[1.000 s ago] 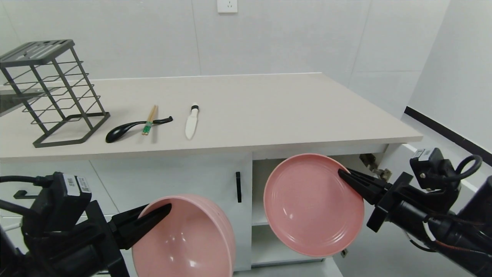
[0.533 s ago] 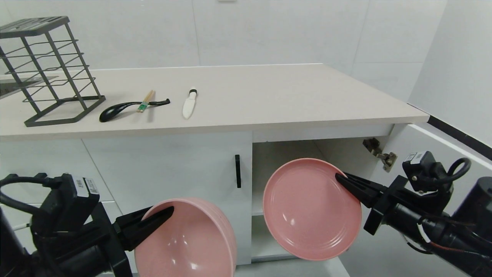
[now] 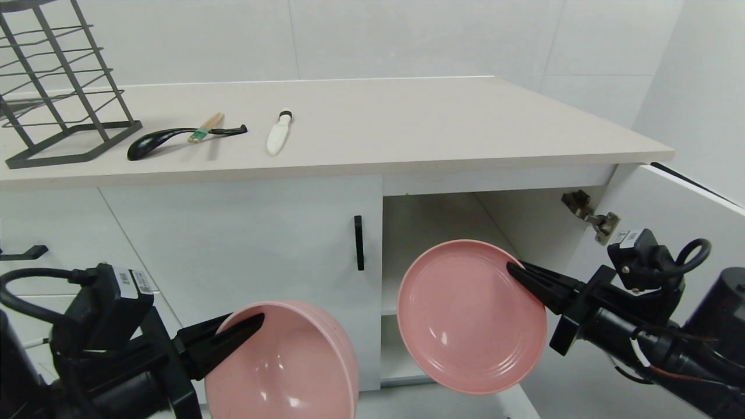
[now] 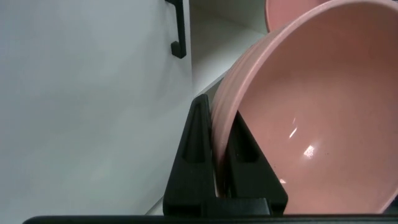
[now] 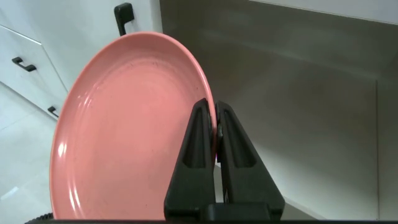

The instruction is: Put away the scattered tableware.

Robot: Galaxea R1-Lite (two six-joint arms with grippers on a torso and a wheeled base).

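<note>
head view: right gripper (image 3: 513,269) pinches the plate (image 3: 465,323) by its rim before the open cabinet (image 3: 433,221); left gripper (image 3: 256,320) clamps the bowl (image 3: 291,366) rim, lower left. both look stiff, glossy, probably slippery and breakable; edge holds want firm, steady pressure.

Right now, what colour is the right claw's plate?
The plate is plain pink; best seen in head view.
</note>
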